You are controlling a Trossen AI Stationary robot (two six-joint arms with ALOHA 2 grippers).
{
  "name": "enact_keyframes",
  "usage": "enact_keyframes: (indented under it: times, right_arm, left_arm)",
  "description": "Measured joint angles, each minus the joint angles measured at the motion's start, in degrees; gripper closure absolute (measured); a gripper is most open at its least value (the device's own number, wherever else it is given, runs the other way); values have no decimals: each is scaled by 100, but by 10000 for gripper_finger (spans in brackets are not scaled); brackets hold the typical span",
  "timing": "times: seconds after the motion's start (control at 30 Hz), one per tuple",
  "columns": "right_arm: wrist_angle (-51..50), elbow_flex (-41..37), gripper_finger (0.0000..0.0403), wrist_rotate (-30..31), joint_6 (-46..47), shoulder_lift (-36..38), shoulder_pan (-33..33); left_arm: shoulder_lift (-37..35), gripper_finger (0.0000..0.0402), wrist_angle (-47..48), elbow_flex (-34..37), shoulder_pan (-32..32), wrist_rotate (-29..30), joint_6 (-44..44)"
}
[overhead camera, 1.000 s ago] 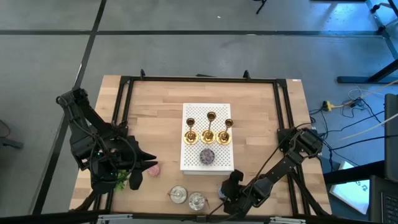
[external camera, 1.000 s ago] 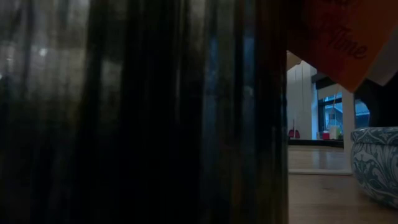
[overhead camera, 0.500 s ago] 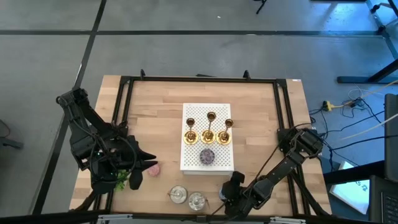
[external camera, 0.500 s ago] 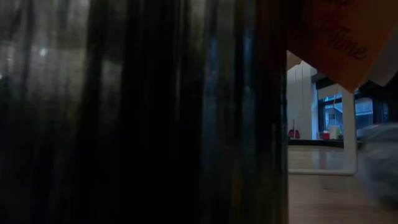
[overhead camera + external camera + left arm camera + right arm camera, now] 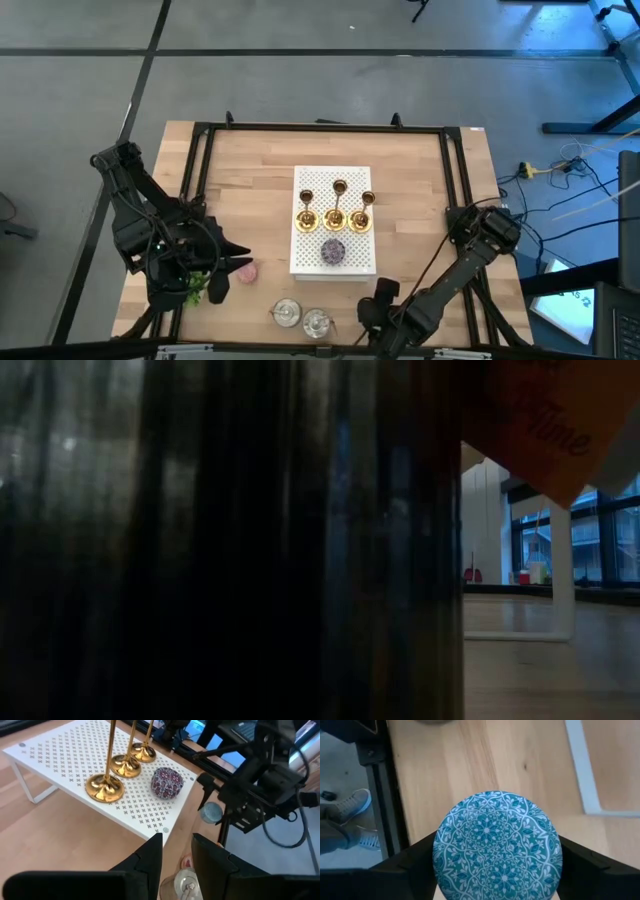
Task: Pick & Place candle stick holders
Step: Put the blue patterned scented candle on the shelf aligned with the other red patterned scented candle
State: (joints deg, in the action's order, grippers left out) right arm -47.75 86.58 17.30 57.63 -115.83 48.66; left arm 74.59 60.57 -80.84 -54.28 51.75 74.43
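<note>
Three gold candle stick holders (image 5: 335, 212) stand upright on their round bases on a white perforated stand (image 5: 315, 255) in the middle of the table; they also show in the left wrist view (image 5: 122, 762). My right gripper (image 5: 380, 298) is near the table's near edge, shut on a blue patterned round disc (image 5: 497, 845), which also shows in the left wrist view (image 5: 211, 812). My left gripper (image 5: 175, 855) is open and empty at the table's left (image 5: 228, 262), pointing toward the stand. My right gripper pinches the blue disc by two opposite sides of its rim (image 5: 440, 857) between its two fingers (image 5: 405, 870). The fingers come from above, pointing down. The disc is level, patterned top up, lifted clear of the table.
A purple disc (image 5: 333, 250) lies on the stand's near part. A pink disc (image 5: 245, 272) and two clear glass pots (image 5: 287, 313) (image 5: 317, 322) sit on the table near its near edge. A person's shoe (image 5: 347, 807) shows on the floor beyond the table edge.
My right gripper has gone up and a little toward the table's near edge with the blue disc. The disc has been lifted clear of the table and has left the low view.
</note>
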Motion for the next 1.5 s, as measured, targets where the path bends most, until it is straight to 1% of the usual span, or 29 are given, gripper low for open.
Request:
enact_keyframes:
  times: [0.1,0.23,0.43,0.6,0.7,0.87,1.1,1.3,1.43,1.5]
  right_arm:
    - [-105,191,107,2,-45,2,40]
    - [-484,567,107,-44,-218,0,48]
    - [-1636,1427,107,37,-282,2,42]
    - [-2794,2075,107,109,-439,2,-53]
    - [-3438,2412,107,242,-716,2,-168]
    - [-4196,2834,107,389,-1235,4,-392]
    - [-4220,2658,107,697,-1999,335,-720]
    - [-4216,2281,107,878,-2172,715,-995]
    - [-3872,2053,107,861,-2339,822,-1184]
    - [-3529,1887,107,861,-2512,921,-1257]
  left_arm:
    - [0,303,0,0,0,-93,0]
    - [0,308,-4,0,0,-182,0]
    - [0,313,-37,0,-23,-222,-105]
    - [0,311,-37,0,-44,-7,-214]
    - [0,311,-38,0,-44,114,-267]
    - [0,311,-37,0,-42,266,-411]
    - [0,311,-30,0,145,378,-574]
    - [-10,311,-28,0,330,352,-680]
    - [-13,311,-9,-2,439,134,-772]
    - [-13,311,31,-2,459,105,-772]
